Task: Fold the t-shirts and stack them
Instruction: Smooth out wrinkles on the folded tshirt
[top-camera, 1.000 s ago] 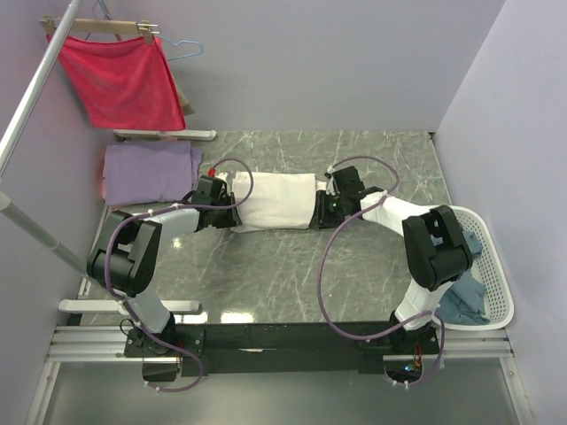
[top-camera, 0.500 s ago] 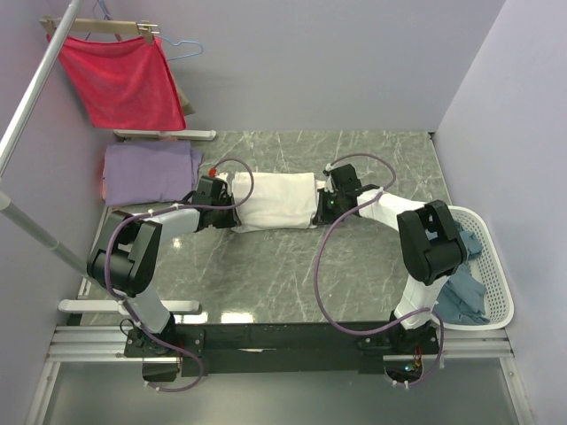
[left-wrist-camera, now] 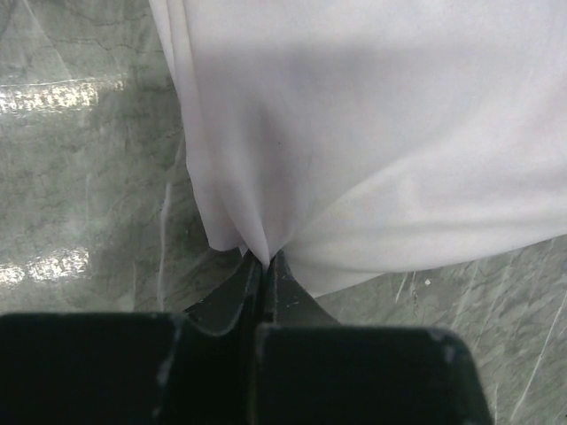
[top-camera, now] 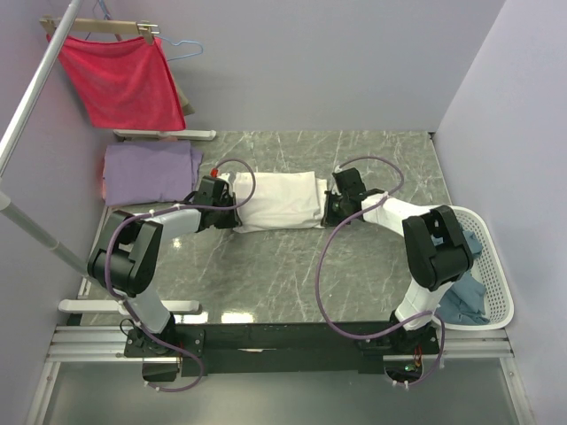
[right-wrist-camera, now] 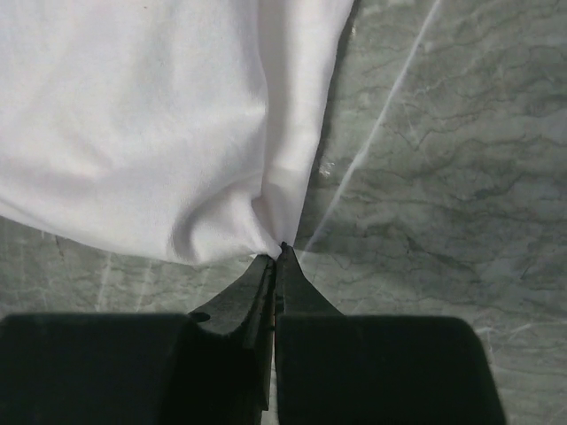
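Observation:
The white t-shirt lies folded in a band across the middle of the marble table, its red print hidden. My left gripper is shut on its left edge; the left wrist view shows the cloth pinched between the closed jaws. My right gripper is shut on its right edge; the right wrist view shows the cloth bunched into the jaw tips. The lavender t-shirt lies folded at the far left. The grey-blue t-shirt lies in the basket at the right.
The white slotted laundry basket stands at the right table edge. A red cloth hangs on a hanger at the back left beside a slanted metal rail. Purple cables loop from the right arm over the table.
The right gripper has shifted a little toward the right and nearer, drawing the white shirt's right edge with it. The left gripper has stayed in place.

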{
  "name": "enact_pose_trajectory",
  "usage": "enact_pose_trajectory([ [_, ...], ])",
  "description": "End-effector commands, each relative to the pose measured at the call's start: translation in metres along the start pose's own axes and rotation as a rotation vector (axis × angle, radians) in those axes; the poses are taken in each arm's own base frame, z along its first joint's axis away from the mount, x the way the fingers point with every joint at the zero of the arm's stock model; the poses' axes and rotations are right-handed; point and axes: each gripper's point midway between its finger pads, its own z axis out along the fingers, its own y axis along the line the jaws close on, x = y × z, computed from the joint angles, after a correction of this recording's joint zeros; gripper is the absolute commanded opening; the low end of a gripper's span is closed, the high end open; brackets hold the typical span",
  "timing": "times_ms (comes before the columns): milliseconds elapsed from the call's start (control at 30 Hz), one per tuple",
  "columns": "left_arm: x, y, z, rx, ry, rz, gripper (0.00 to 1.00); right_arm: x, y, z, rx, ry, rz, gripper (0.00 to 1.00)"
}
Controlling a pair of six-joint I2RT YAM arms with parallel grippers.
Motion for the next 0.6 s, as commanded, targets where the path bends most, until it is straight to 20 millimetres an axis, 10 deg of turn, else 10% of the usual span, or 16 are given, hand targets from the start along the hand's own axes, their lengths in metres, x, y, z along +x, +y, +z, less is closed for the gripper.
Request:
enact_pose_trajectory([
  [0,-0.001,0.012,0.002,-0.048,0.005,0.029,0.01,-0.004,-0.031,-0.011,0.129,-0.037,0.032,0.0],
  [233,0.002,0.016,0.001,-0.066,0.009,0.031,0.01,-0.008,-0.054,-0.016,0.26,-0.039,0.073,0.0],
  [367,-0.001,0.012,-0.001,-0.048,0.005,0.026,0.11,-0.008,-0.059,-0.029,0.308,-0.044,0.097,0.36],
  [467,-0.01,0.007,-0.009,-0.039,-0.027,0.023,0.41,-0.032,-0.053,-0.056,0.3,-0.176,0.109,0.53],
  [567,-0.025,0.001,-0.022,-0.04,-0.082,0.013,0.99,-0.055,-0.033,-0.073,0.214,-0.232,0.096,0.56],
])
